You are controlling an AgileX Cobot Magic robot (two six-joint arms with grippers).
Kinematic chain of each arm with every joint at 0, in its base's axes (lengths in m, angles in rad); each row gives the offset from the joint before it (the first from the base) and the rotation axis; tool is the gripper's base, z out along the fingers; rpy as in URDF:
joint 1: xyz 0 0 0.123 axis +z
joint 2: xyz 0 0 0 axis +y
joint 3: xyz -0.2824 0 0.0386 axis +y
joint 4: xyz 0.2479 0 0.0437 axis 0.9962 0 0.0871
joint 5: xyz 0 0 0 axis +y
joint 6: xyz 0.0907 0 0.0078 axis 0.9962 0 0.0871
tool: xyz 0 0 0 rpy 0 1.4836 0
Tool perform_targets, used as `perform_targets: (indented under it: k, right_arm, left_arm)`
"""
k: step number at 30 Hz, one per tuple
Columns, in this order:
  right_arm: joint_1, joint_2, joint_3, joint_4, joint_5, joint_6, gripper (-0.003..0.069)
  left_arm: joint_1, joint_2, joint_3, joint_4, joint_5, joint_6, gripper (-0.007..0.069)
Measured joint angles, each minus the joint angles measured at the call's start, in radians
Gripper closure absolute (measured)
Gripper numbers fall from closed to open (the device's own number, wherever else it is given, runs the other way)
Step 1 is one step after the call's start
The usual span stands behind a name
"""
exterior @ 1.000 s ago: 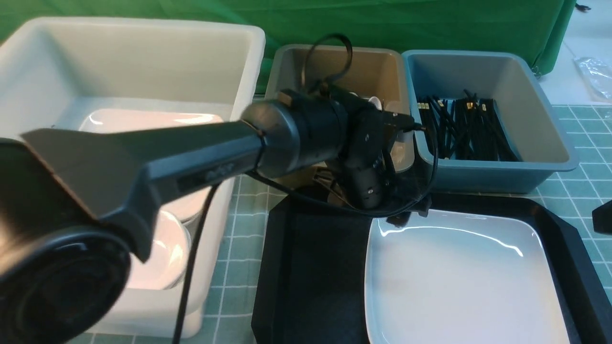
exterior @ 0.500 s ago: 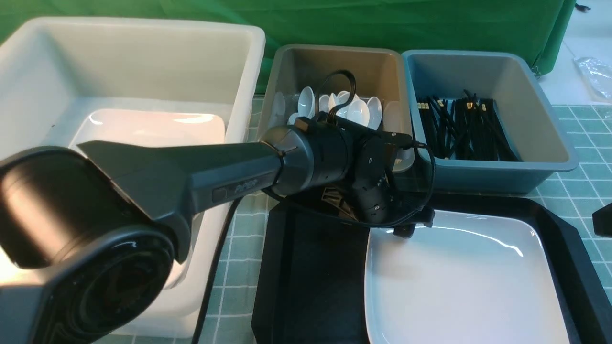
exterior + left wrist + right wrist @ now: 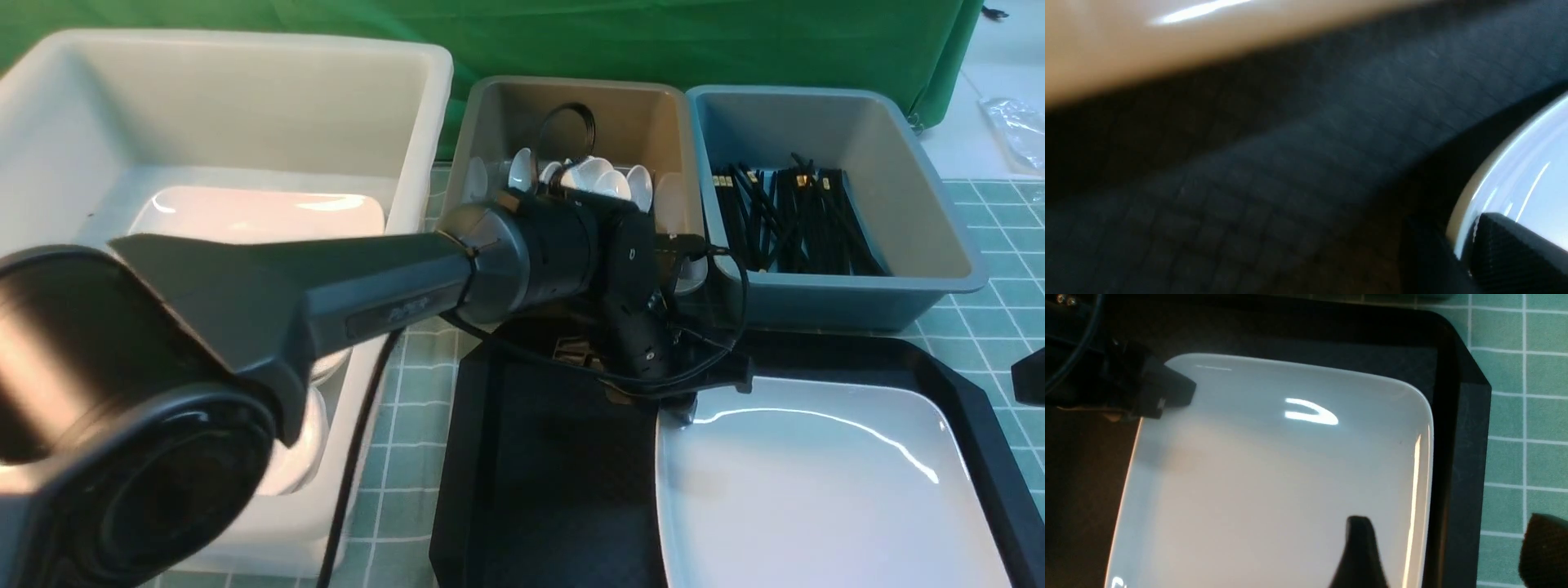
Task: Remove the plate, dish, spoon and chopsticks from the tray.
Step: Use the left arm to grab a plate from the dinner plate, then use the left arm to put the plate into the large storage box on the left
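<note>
- White tub (image 3: 245,106): it already holds plates, so it is probably where this one goes. The next move calls for lifting clear of the tray rim, then carrying left.
- Left jaws: clamped on the far-left corner of the plate (image 3: 816,490), which lies on the right half of the tray (image 3: 531,474). The step in hand is grasping the plate.
- Right jaws: wide apart and empty, above the plate's right edge.

Table (image 3: 1000,343) has a green grid mat over it. Four things sit directly on it. The black tray (image 3: 539,482) is right under the left gripper (image 3: 688,406) and runs out to its left and right. The grey tub (image 3: 637,114) is just beyond the gripper, and the blue tub (image 3: 816,304) is beyond it to the right, side by side with the grey one. The big white tub (image 3: 245,106) is off to the gripper's left, beside the tray.
</note>
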Motion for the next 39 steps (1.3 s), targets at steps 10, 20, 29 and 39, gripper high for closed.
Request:
perform_targets:
  k: [10,20,29,39]
  right_arm:
    - [0.0,0.0,0.0,0.0,0.003,0.0,0.0138]
    - [0.0,0.0,0.0,0.0,0.003,0.0,0.0138]
    - [0.0,0.0,0.0,0.0,0.003,0.0,0.0138]
    - [0.0,0.0,0.0,0.0,0.003,0.0,0.0138]
  left_arm:
    - [0.0,-0.181,0.0,0.051,0.075,0.065,0.0592]
    - [0.0,-0.287,0.001,0.114,0.12,0.068,0.0606]
    - [0.0,-0.359,0.001,0.164,0.142,0.068,0.0606]
    - [0.0,-0.427,0.002,0.234,0.157,0.056,0.0604]
